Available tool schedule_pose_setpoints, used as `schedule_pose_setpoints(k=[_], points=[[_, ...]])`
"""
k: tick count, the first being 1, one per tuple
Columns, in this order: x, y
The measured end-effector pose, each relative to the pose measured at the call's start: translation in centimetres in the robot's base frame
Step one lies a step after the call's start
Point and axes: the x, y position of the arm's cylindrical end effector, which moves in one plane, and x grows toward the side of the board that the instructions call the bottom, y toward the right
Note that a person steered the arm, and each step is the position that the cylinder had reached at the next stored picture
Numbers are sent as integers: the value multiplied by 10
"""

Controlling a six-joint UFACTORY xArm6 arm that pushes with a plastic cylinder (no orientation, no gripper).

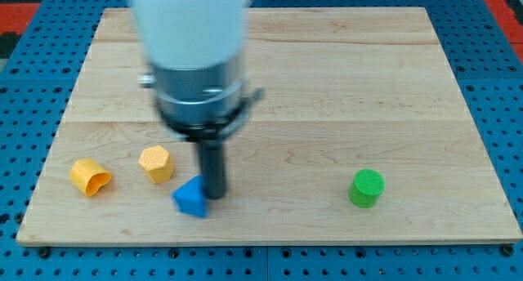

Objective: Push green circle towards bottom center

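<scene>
while my tip (216, 193) sits down on the wooden board (343, 85) at the view's lower left of centre, touching or just beside the blue block's (191, 198) right edge, grasps nothing: plain rod, no jaws. green circle (366, 188) upright at the view's lower right, well apart from tip, near bottom edge. orange hexagon-like block (155, 163) just left of rod, up-left of blue. yellow block (90, 177), shape unclear, further left. no readable writing, labels or brands anywhere.

Green circle (366, 188) — ribbed, perhaps.
</scene>
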Motion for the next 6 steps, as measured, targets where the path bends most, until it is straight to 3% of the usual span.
schedule_pose_setpoints(k=[1,3,4,5,6], points=[[-13,-33],[-111,185],[-104,298],[-41,294],[0,217]])
